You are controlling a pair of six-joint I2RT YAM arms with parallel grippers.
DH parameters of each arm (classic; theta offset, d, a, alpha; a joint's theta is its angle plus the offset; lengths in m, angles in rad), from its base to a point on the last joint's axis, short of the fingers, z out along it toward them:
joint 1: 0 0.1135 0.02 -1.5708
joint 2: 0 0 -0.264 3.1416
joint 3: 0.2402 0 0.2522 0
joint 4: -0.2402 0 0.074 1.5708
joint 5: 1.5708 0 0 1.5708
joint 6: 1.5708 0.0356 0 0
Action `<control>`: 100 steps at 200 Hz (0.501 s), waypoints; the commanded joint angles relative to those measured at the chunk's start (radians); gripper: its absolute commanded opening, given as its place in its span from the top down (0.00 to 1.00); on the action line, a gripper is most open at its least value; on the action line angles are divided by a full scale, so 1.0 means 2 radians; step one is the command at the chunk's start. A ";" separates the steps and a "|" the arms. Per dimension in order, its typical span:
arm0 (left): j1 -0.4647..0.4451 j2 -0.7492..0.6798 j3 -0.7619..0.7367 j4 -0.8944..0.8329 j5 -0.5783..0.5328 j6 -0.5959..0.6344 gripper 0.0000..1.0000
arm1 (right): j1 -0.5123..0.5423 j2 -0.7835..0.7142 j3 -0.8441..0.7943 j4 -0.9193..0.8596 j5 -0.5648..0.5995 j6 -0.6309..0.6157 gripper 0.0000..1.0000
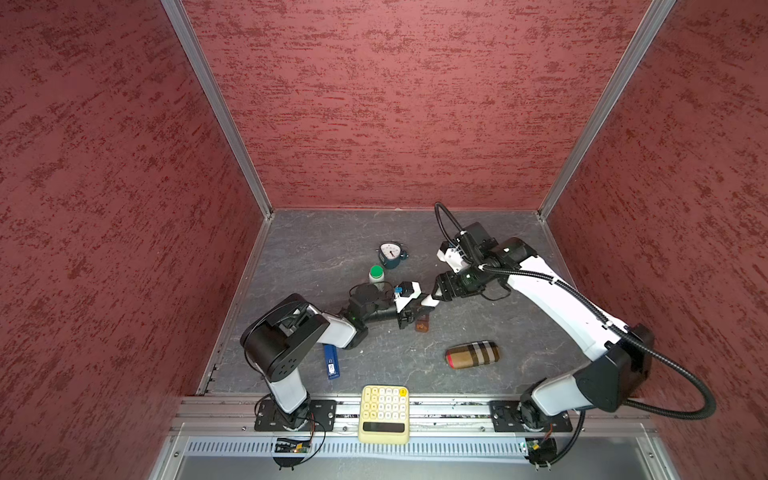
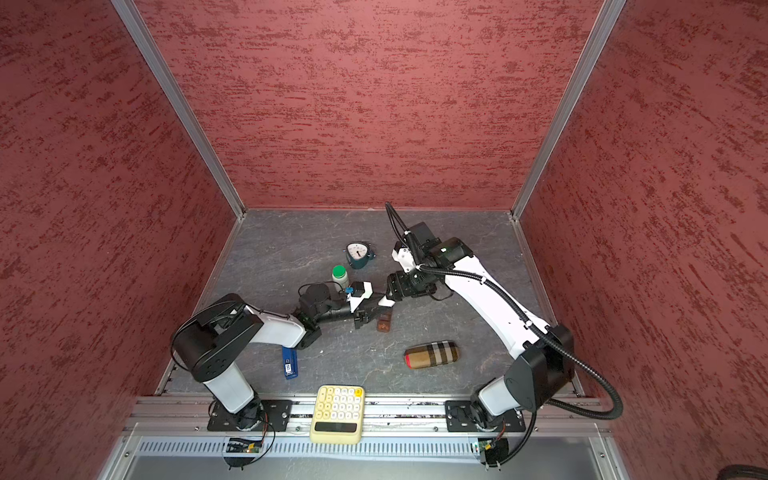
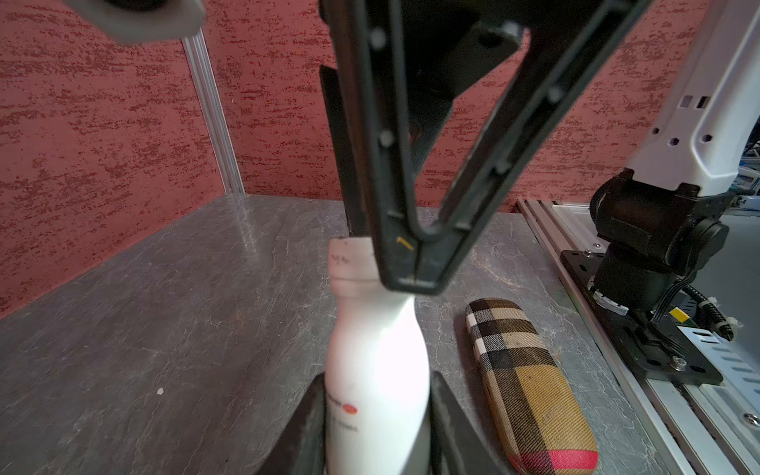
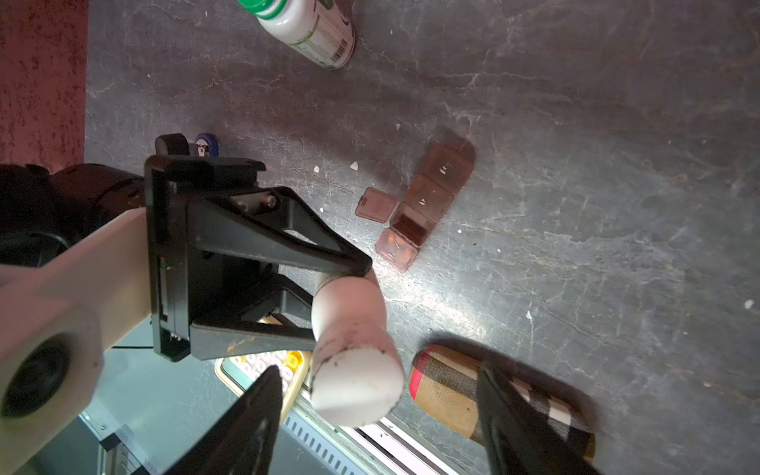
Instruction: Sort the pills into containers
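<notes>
My left gripper (image 3: 376,382) is shut on the body of a white bottle (image 3: 376,349), holding it cap up above the table, as both top views show (image 1: 428,301) (image 2: 386,301). My right gripper (image 4: 378,370) stands open around the bottle's capped end (image 4: 357,386), with a gap on each side. The containers (image 4: 427,201), a brown strip of small square compartments, lie on the table under the bottle (image 1: 422,325); one lid (image 4: 376,203) is flipped open. No pills show clearly. A few white specks (image 4: 353,165) lie near the strip.
A green-capped bottle (image 1: 376,274) and a small clock (image 1: 390,253) stand behind the grippers. A tan plaid case (image 1: 471,354) lies in front on the right and a blue stick (image 1: 331,361) on the left. A yellow calculator (image 1: 384,413) rests on the front rail.
</notes>
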State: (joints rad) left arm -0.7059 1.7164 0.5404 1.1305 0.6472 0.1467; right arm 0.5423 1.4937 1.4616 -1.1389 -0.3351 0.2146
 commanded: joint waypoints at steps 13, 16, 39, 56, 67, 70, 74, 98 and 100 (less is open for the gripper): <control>0.002 -0.003 -0.005 0.028 -0.022 -0.001 1.00 | -0.001 -0.018 0.036 0.000 0.015 0.026 0.17; 0.001 -0.003 -0.006 0.029 -0.026 0.001 1.00 | -0.001 -0.017 0.039 0.000 0.017 0.030 0.17; -0.009 -0.008 -0.016 0.047 -0.078 0.023 1.00 | -0.003 -0.014 0.056 0.000 0.030 0.067 0.19; -0.024 -0.010 -0.024 0.067 -0.146 0.059 1.00 | -0.004 -0.008 0.067 0.004 0.032 0.104 0.23; -0.039 -0.009 -0.026 0.075 -0.203 0.096 1.00 | -0.005 -0.006 0.071 0.009 0.037 0.129 0.24; -0.044 -0.008 -0.026 0.077 -0.218 0.108 1.00 | -0.006 -0.006 0.071 0.010 0.037 0.137 0.25; -0.049 -0.006 -0.024 0.079 -0.239 0.124 1.00 | -0.006 -0.005 0.071 0.013 0.036 0.147 0.25; -0.068 0.018 -0.022 0.126 -0.331 0.186 1.00 | -0.007 -0.001 0.067 0.033 0.026 0.189 0.28; -0.069 0.021 -0.021 0.130 -0.335 0.189 1.00 | -0.007 0.000 0.066 0.034 0.027 0.192 0.28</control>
State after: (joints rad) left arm -0.8204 1.7187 0.4934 1.2575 0.2214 0.3576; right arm 0.5331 1.4853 1.5795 -1.1183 -0.2916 0.4763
